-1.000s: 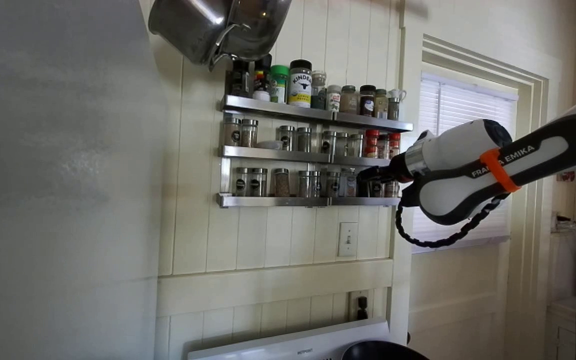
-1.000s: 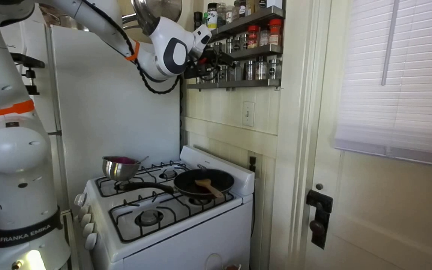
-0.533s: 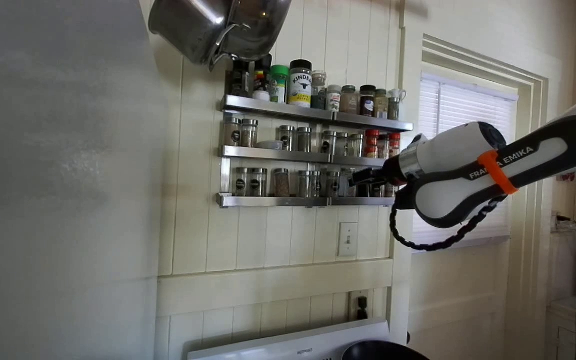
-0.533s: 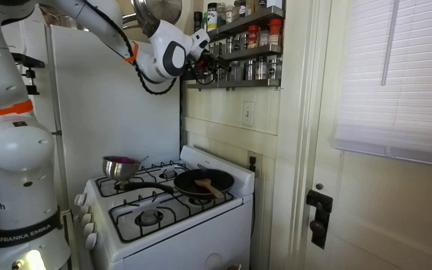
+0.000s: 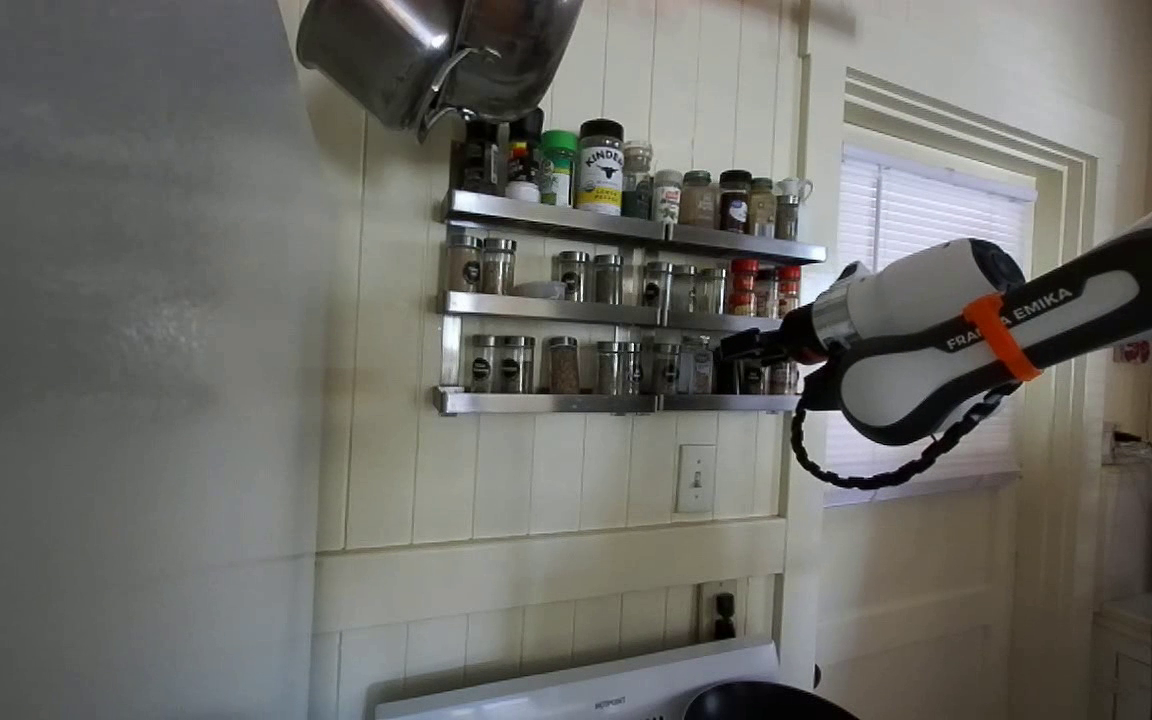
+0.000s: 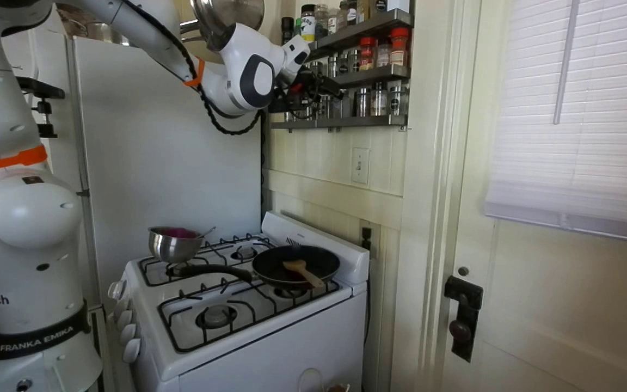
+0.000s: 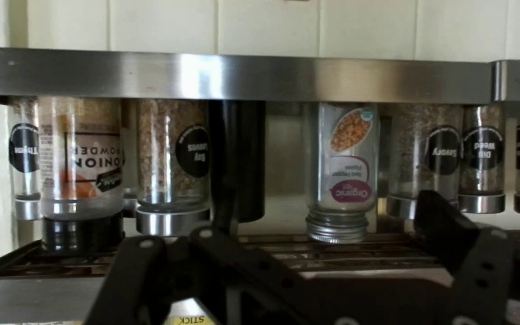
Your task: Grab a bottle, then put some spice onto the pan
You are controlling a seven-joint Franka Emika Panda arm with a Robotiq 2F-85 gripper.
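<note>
A clear spice bottle (image 7: 342,167), labelled as red pepper flakes, stands between the two fingers of my gripper (image 7: 326,207) in the wrist view, where labels appear upside down. The gripper is open, and neither finger seems to touch that bottle. In an exterior view the same bottle (image 5: 699,366) is on the lowest shelf, just beside my gripper (image 5: 736,347). My gripper (image 6: 334,90) partly covers this shelf in an exterior view. The pan (image 6: 319,258) is a black frying pan on the stove with a wooden spatula in it; only its rim (image 5: 751,695) shows in an exterior view.
A dark cylinder (image 7: 248,158) sits close by the left finger, and a Savory jar (image 7: 443,149) is behind the right one. Metal shelves (image 5: 556,402) hold several jars. Steel pots (image 5: 386,60) hang above. A steel bowl (image 6: 172,249) stands on the stove (image 6: 270,348).
My gripper has barely moved by the shelf and is still near its earlier place. It stayed open; bottles and pan have not moved.
</note>
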